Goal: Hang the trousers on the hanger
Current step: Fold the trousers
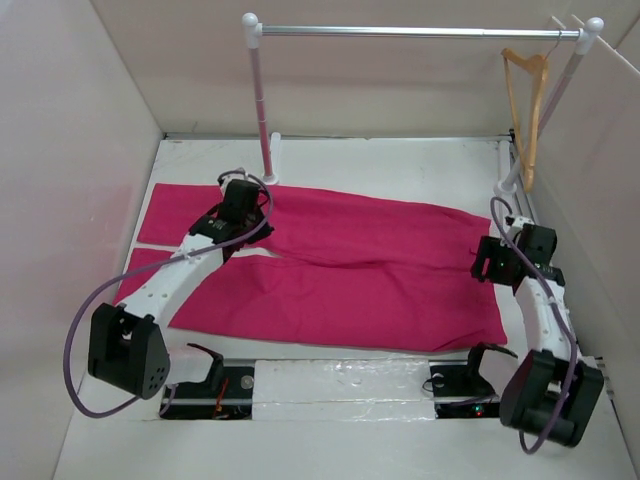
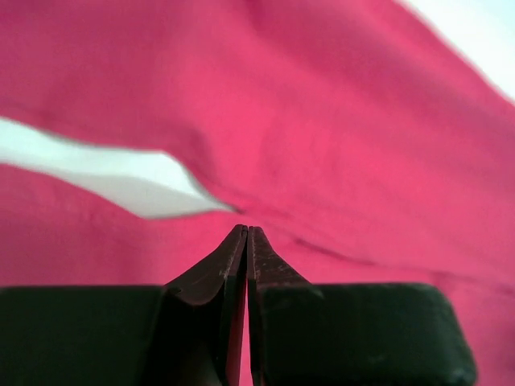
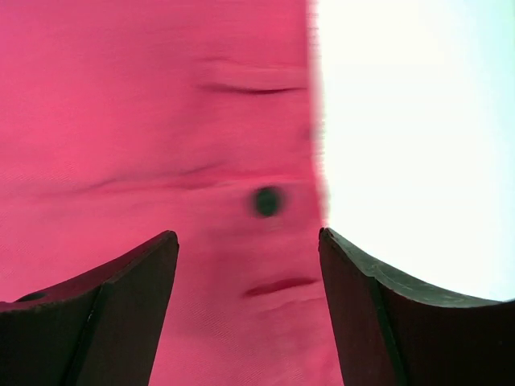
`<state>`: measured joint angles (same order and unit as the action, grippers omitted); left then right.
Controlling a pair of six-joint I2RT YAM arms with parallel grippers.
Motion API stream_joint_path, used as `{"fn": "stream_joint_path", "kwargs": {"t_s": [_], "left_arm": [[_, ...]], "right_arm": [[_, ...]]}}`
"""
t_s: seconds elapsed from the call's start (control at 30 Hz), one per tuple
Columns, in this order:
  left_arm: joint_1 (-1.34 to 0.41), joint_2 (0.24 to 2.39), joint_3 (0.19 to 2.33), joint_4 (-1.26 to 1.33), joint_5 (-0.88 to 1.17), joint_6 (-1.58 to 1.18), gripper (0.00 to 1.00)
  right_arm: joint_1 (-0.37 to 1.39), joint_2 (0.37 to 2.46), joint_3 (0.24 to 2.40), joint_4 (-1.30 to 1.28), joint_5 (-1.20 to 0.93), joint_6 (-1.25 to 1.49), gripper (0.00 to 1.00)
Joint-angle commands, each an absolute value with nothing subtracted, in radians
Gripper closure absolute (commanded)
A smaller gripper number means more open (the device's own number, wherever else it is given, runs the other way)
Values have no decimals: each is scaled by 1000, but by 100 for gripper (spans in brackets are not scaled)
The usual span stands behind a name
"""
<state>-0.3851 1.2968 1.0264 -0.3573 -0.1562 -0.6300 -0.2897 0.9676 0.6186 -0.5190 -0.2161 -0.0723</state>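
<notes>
Loosely wrinkled magenta trousers (image 1: 380, 270), left gripper (image 2: 245, 230) pressed together, right gripper (image 3: 245, 233) spread above round button (image 3: 268, 200).

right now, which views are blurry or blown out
left wrist: the trousers look soft, their edges smeared, and only the left claw tips are crisp; right wrist: the table is blown out to plain white, the button fuzzy; top external: evenly lit and sharp.

I look down on a white table (image 1: 400, 165) boxed in by plain off-white walls (image 1: 60, 150) on three sides. A silver rail (image 1: 420, 32) on white posts (image 1: 262, 100) spans the far end. The light is even and soft.
</notes>
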Motion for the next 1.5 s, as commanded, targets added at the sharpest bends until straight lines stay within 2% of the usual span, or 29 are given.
{"fn": "stream_joint_path", "kwargs": {"t_s": [0.0, 0.03, 0.13, 0.23, 0.27, 0.33, 0.37, 0.4, 0.53, 0.63, 0.73, 0.77, 0.8, 0.87, 0.93, 0.97, 1.0, 1.03, 1.07, 1.1, 1.13, 1.17, 1.23, 1.33, 1.47], "left_arm": [[-429, 1255, 945, -288, -84, -641, 100], [-531, 1243, 943, -291, -150, -634, 100], [-592, 1220, 946, -299, -185, -632, 100], [-592, 1178, 937, -311, -233, -629, 100], [-592, 1172, 939, -319, -256, -630, 100], [-574, 1164, 945, -342, -308, -629, 100], [-552, 1163, 940, -363, -317, -637, 100], [-525, 1161, 933, -364, -289, -641, 100], [-381, 1158, 859, -348, -204, -643, 81], [-310, 1173, 813, -344, -169, -652, 73], [-272, 1192, 802, -400, -184, -704, 73], [-226, 1186, 802, -455, -251, -748, 73], [-225, 1175, 802, -456, -252, -749, 73], [-171, 1146, 773, -511, -272, -791, 70], [-60, 1094, 721, -493, -200, -775, 69], [-39, 1083, 706, -488, -160, -769, 71], [-38, 1066, 700, -489, -105, -773, 78], [-52, 1057, 692, -495, -72, -776, 93], [-72, 1048, 683, -488, -48, -790, 98], [-89, 1029, 674, -477, -5, -807, 100], [-89, 1023, 655, -459, 56, -811, 100], [-89, 1022, 643, -450, 108, -818, 100], [-89, 1040, 606, -437, 124, -827, 100], [-89, 1120, 554, -401, 106, -834, 100], [-80, 1284, 545, -327, 74, -827, 100]], "right_arm": [[-380, 1082, 650, -411, -91, -45, 24], [-380, 1203, 669, -361, -80, -44, 18], [-380, 1290, 698, -336, -80, -48, 16], [-390, 1416, 690, -286, -192, -22, 22], [-390, 1431, 677, -252, -256, -8, 40], [-405, 1433, 651, -163, -316, 49, 68], [-417, 1428, 656, -160, -302, 63, 97], [-417, 1416, 669, -158, -290, 78, 100], [-426, 1385, 791, -234, -166, 81, 100], [-436, 1394, 874, -261, -106, 83, 100], [-436, 1393, 903, -259, -123, 75, 81], [-445, 1364, 913, -265, -179, 69, 51], [-445, 1364, 913, -265, -179, 60, 51], [-445, 1307, 933, -334, -218, 26, 26], [-434, 1249, 934, -398, -253, -24, 24], [-392, 1159, 919, -414, -252, -29, 24], [-352, 1105, 899, -428, -232, -23, 26], [-307, 1053, 831, -433, -223, -8, 28], [-225, 996, 786, -425, -235, -3, 33], [-188, 892, 737, -416, -257, 50, 43], [-148, 846, 685, -361, -285, 69, 57], [-106, 810, 579, -332, -360, 87, 82], [26, 773, 505, -295, -403, 118, 99], [208, 821, 401, -204, -417, 136, 100], [325, 945, 377, -163, -325, 129, 100]]}}
